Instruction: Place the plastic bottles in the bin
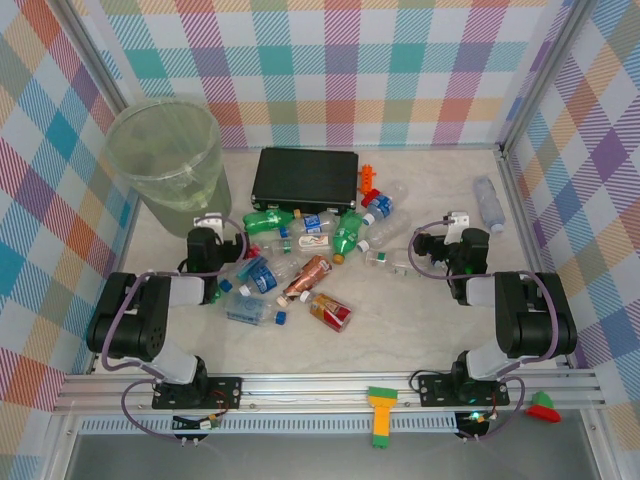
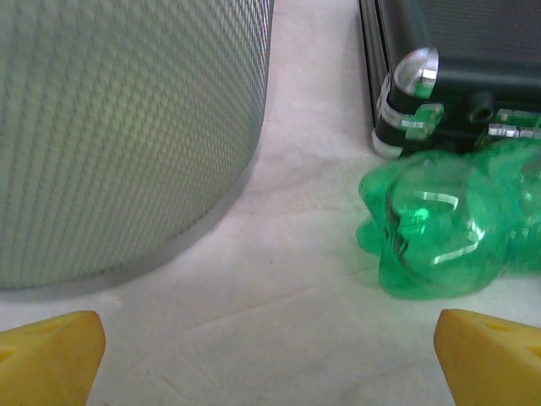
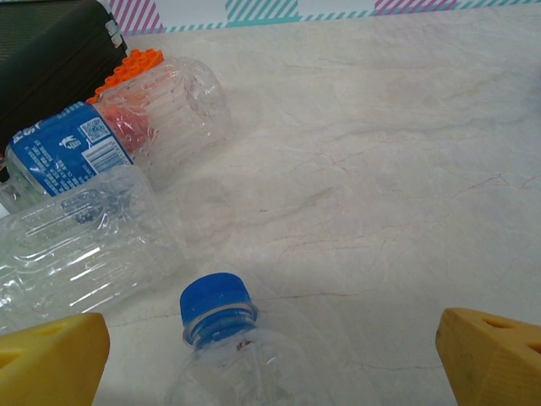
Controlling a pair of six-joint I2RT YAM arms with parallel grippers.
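- Left wrist view: my left gripper (image 2: 270, 368), wide and empty, should centre on the crumpled green plastic bottle (image 2: 439, 233) before closing.
- Right gripper (image 3: 270, 359): likewise wide, empty.

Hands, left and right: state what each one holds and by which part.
Nothing is held. The left hand is open and empty, short of the green bottle. The right hand is open, with a blue-capped clear bottle lying loose in the gap, untouched.

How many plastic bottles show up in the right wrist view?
3: a blue-labelled bottle upper left by the black case, a clear bottle below it, a blue-capped bottle bottom centre. More may lie off-frame.
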